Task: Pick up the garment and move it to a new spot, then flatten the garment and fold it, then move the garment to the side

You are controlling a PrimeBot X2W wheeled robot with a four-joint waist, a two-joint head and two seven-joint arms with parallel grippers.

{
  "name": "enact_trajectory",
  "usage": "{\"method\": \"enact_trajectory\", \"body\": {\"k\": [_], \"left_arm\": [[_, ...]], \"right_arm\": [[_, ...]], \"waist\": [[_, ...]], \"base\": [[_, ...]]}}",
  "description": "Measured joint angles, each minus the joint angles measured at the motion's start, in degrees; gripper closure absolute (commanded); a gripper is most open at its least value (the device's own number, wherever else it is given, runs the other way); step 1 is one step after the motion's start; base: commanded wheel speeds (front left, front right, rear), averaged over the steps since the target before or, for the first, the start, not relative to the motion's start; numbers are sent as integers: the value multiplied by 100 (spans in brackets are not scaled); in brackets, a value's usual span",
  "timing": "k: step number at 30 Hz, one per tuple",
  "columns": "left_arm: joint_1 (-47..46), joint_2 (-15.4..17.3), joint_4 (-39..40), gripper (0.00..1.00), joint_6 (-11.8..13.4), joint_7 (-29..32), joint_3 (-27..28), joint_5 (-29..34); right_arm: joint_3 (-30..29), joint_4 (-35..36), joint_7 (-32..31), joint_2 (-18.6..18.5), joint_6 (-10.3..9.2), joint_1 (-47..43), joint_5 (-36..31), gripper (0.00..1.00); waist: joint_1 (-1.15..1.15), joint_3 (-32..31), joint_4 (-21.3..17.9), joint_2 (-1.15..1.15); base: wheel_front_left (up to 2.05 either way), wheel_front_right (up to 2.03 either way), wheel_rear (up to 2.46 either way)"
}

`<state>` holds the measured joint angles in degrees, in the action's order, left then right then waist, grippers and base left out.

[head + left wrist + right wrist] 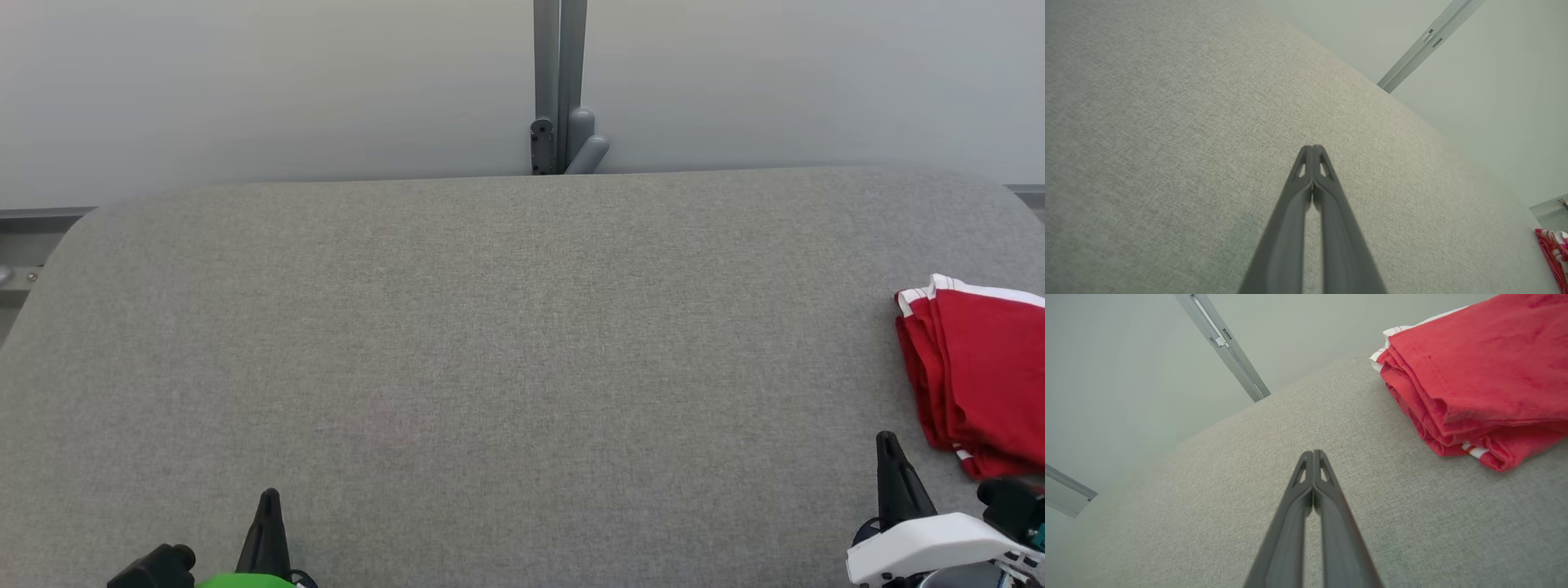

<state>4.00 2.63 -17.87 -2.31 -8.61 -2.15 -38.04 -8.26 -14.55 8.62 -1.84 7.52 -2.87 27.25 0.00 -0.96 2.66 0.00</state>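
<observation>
with both our left gripper (268, 500) and right gripper (887, 445) closed empty, nudging the folded garment (980, 367) could unravel it.

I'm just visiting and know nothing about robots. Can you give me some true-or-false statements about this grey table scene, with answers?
1. The red garment lies folded near the right edge of the table. True.
2. The right end effector is gripping the garment. False: it is shut on nothing, apart from the garment.
3. The left end effector is shut and empty. True.
4. The garment is spread flat across the table's middle. False: it is a folded stack at the right.
5. The garment has white trim. True.
</observation>
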Motion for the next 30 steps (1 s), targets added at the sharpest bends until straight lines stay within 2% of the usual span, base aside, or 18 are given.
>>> {"method": "enact_trajectory", "body": {"k": [15, 30], "left_arm": [[-225, 0, 73, 100, -81, 327, 185, -1167], [-391, 1, 102, 100, -182, 582, 328, -2050]], "right_arm": [[32, -1, -309, -24, -1, 218, 1368, 100], [57, -5, -572, -34, -1, 360, 2475, 100]], "waist": [[0, 17, -39, 0], [0, 33, -75, 0]], "base": [[0, 0, 0], [0, 0, 0]]}}
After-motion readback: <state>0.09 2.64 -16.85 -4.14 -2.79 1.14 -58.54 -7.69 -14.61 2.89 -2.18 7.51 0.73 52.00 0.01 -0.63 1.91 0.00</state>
